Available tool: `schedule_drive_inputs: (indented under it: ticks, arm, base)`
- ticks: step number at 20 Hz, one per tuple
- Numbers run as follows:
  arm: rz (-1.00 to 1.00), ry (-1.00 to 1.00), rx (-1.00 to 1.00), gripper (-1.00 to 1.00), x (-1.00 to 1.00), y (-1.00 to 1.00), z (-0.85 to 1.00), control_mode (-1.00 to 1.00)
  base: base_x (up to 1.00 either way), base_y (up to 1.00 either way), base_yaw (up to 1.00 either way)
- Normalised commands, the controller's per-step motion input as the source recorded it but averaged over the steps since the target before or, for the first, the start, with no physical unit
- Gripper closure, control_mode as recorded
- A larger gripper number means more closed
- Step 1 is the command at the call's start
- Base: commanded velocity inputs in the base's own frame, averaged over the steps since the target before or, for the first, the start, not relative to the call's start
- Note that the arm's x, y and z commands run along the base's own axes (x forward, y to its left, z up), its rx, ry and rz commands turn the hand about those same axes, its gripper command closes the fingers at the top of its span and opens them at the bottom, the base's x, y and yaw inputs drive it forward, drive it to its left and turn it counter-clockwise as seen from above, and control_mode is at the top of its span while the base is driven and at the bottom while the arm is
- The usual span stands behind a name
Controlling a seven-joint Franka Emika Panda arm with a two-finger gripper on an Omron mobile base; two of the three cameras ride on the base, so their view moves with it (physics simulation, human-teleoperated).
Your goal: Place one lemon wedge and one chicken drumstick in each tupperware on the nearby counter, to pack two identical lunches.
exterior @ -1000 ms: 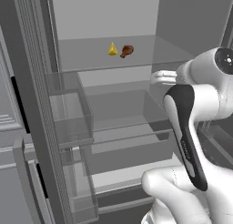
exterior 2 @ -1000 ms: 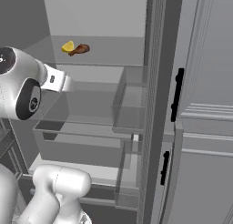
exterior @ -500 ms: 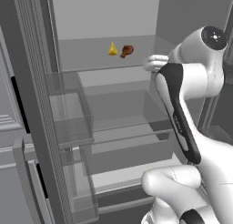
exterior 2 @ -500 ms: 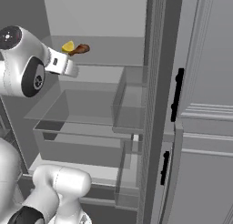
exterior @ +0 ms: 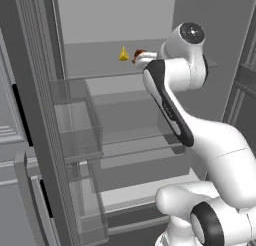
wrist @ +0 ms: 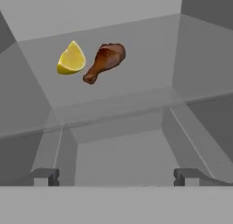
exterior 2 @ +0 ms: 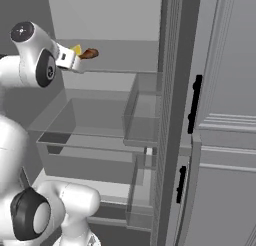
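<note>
So the arm is reaching up into an open fridge, with the claw (wrist: 116, 176) sitting wide apart and gripping nothing; its two dark tips are poking up at the bottom corners of the hand view. On the glass shelf (wrist: 150, 54) ahead, in the upper left of that frame, a lemon wedge (wrist: 71, 59) is lying just beside a dark reddish-brown chicken drumstick (wrist: 105, 61), thin bone end pointing down-left toward the wedge. From the left base view the wedge (exterior: 123, 54) is showing upper middle, with the drumstick (exterior: 138, 54) peeking out right next to the white wrist. In the right base view both are sitting in the upper left, drumstick (exterior 2: 89, 53) right of the wedge (exterior 2: 76, 49).
</note>
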Motion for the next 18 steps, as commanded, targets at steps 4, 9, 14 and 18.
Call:
schedule_drive_inputs:
  ticks: [4,9,14,18]
  arm:
    - [0.00,0.07,0.00,-1.00,0.79,0.03,0.00,-1.00]
    - [-0.02,0.08,0.00,-1.00,0.80,0.07,0.00,-1.00]
    - [-0.03,0.06,0.00,-1.00,0.75,0.15,0.00,-1.00]
    - [-0.05,0.05,0.00,-1.00,0.74,0.04,-0.08,-1.00]
  base:
    - [0.00,0.00,0.00]
    - [0.00,0.00,0.00]
    - [0.00,0.00,0.00]
    - [0.00,0.00,0.00]
